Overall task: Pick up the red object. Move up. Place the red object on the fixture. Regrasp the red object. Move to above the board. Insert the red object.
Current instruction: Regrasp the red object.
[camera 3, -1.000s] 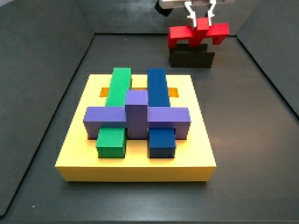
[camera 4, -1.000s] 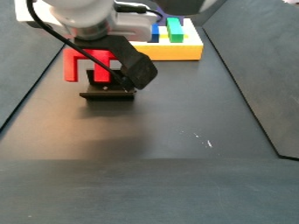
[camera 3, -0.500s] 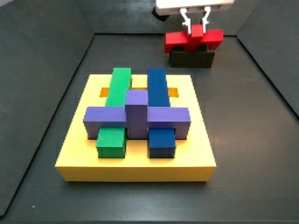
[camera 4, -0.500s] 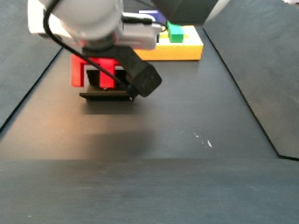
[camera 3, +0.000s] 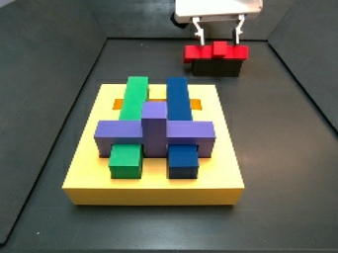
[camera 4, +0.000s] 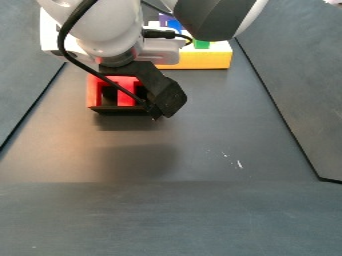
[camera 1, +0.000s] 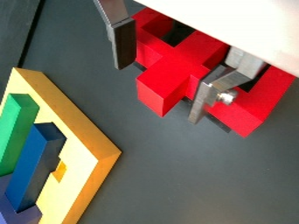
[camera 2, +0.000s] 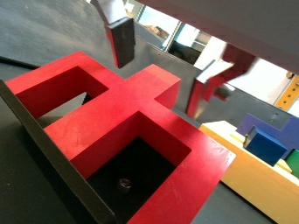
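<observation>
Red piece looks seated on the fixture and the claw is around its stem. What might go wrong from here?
1. In a wrist view the claw has its fingers either side of the red object's stem with gaps showing; lifting without a firm closure may leave it behind.
2. The red object sits low in the fixture; a tilted pull might jam it or drag the fixture.
3. The board is crowded with blocks, so insertion clearance looks tight.
</observation>
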